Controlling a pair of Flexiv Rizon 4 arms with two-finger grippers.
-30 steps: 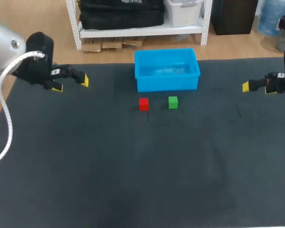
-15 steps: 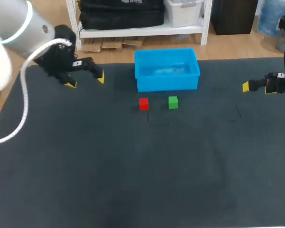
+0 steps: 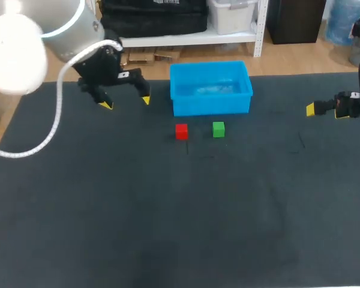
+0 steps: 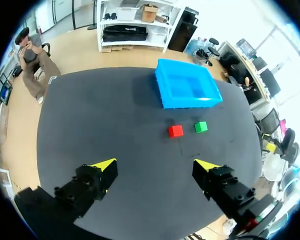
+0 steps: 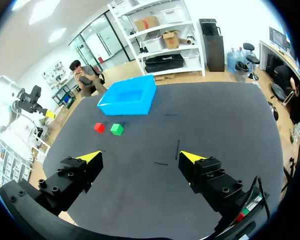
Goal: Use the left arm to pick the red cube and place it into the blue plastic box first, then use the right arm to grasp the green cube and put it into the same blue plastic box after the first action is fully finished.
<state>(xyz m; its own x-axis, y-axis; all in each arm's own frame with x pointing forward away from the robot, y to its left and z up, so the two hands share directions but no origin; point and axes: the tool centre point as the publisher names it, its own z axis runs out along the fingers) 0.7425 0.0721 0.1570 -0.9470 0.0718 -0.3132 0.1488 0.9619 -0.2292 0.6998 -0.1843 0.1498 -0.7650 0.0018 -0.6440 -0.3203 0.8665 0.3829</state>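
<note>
Dark surface (image 3: 168,228). Left hand (image 3: 126,102) spread, apart from red cube (image 3: 181,131). Risk: nudging nearby green cube (image 3: 218,129) or clipping blue plastic box (image 3: 210,88). Right hand (image 5: 140,157) spread.

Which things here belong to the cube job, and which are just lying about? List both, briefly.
For the job: red cube; green cube; blue plastic box; left gripper; right gripper.

Just there: black table mat; thin dark marks on the mat.
</note>
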